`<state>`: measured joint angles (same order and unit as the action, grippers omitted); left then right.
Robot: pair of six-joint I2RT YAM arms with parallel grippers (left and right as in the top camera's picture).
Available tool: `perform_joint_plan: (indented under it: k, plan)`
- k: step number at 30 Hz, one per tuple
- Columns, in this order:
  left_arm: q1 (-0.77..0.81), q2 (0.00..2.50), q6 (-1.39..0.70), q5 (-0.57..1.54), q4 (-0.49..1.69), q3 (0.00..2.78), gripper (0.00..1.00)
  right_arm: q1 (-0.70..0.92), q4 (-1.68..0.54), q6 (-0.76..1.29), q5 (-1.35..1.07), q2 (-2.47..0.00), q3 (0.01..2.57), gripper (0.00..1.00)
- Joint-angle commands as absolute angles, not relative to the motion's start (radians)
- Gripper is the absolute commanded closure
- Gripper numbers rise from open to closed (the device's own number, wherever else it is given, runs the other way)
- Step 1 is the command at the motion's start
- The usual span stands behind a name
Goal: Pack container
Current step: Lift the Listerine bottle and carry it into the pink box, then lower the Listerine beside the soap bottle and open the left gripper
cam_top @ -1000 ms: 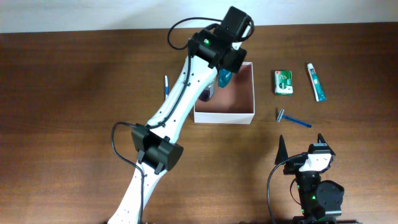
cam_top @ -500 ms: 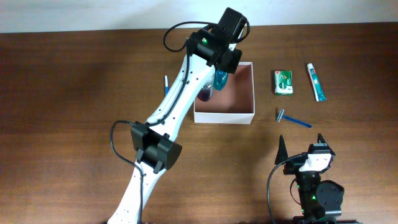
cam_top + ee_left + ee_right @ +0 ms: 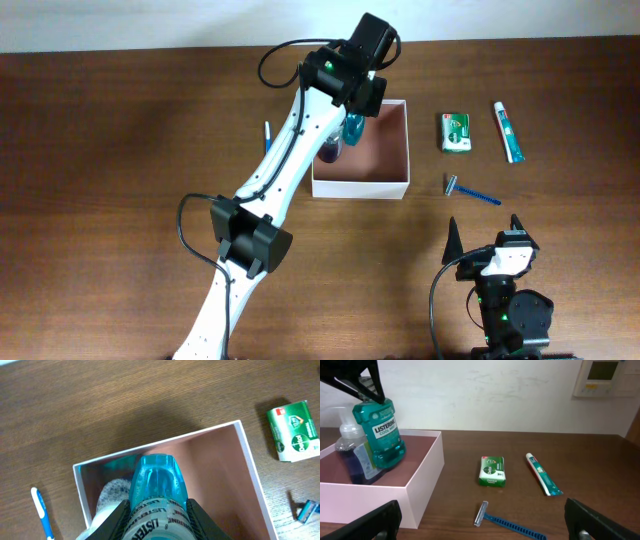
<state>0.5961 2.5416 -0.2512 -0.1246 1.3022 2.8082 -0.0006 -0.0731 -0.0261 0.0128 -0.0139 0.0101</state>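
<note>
Over the left part of the container [image 3: 360, 189], the left hand [image 3: 157, 522] pinched a teal mouthwash bottle [image 3: 382, 435] by its sides, cap end toward the wrist and base pointing down into the box. The container stood on the worktop [image 3: 120, 150] near the middle of its far half. A pump bottle [image 3: 355, 457] of dark liquid already stood inside it against the left wall, and the mouthwash bottle hung just beside that one, slightly tilted. Whether the base had reached the floor of the box could not be determined.

The step in hand appeared to be setting the mouthwash bottle down. To do it well:

1. Lower straight down and keep the base clear of the pump head.
2. Bring the bottle upright before contact, so that it will not topple.
3. Release only once the base is seated, then lift clear of the thin walls.

The right hand [image 3: 485, 228] rested near the front edge with its fingers spread wide, holding nothing. A soap box [image 3: 457, 132], a toothpaste tube [image 3: 508, 131], a razor [image 3: 472, 191] and a toothbrush [image 3: 267, 138] lay outside the box, not yet packed.
</note>
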Motion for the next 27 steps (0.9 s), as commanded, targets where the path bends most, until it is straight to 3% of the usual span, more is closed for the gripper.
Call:
perform_joint_plan:
  k: [1,9,10,12,27]
  plan:
    - [0.586,2.521,-0.28,-0.186,1.307,2.813,0.97,-0.007,-0.08,-0.026,0.011,-0.004,0.006,0.01]
    - [0.586,2.521,-0.284,-0.189,1.309,2.813,0.96,-0.007,-0.08,-0.026,0.011,-0.004,0.006,0.01]
    - [0.586,2.521,-0.284,-0.189,1.306,2.813,0.88,-0.007,-0.08,-0.026,0.011,-0.004,0.006,0.01]
    - [0.586,2.521,-0.284,-0.188,1.301,2.813,0.83,-0.007,-0.08,-0.026,0.011,-0.004,0.006,0.01]
    - [0.587,2.521,-0.299,-0.153,1.303,2.813,0.84,-0.007,-0.08,-0.026,0.011,-0.004,0.006,0.01]
